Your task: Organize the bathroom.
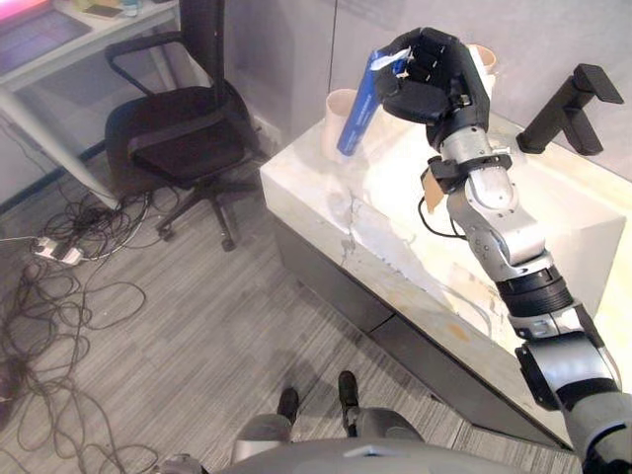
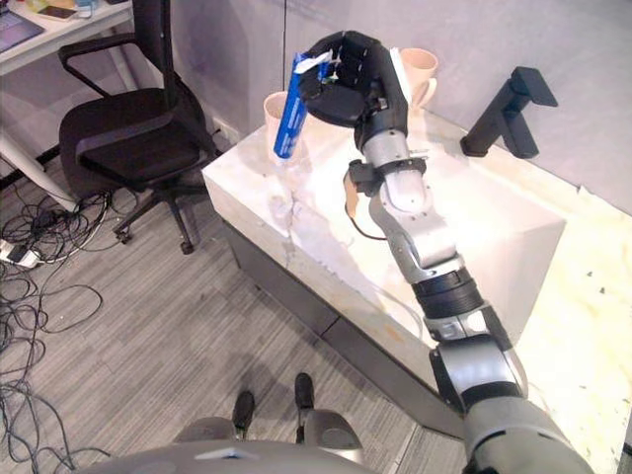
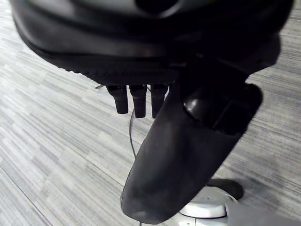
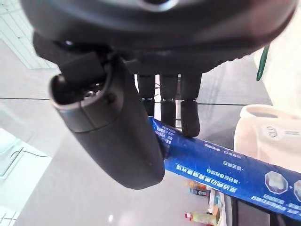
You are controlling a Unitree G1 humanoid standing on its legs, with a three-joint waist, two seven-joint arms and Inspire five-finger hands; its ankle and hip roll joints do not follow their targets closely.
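Your right hand [image 1: 430, 74] pinched the blue toothpaste tube [image 1: 357, 111] in front of the far-left cream cup [image 1: 338, 118]. Your left hand [image 3: 188, 155] hung with relaxed, straight fingers. The loose end-grip risked dropping the tube outside the cup.

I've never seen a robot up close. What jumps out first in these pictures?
The right hand is raised over the pale marble counter, its fingers curled round a blue toothpaste tube hanging in front of a beige cup. A black faucet stands further along, and a black office chair sits on the floor beside the counter.
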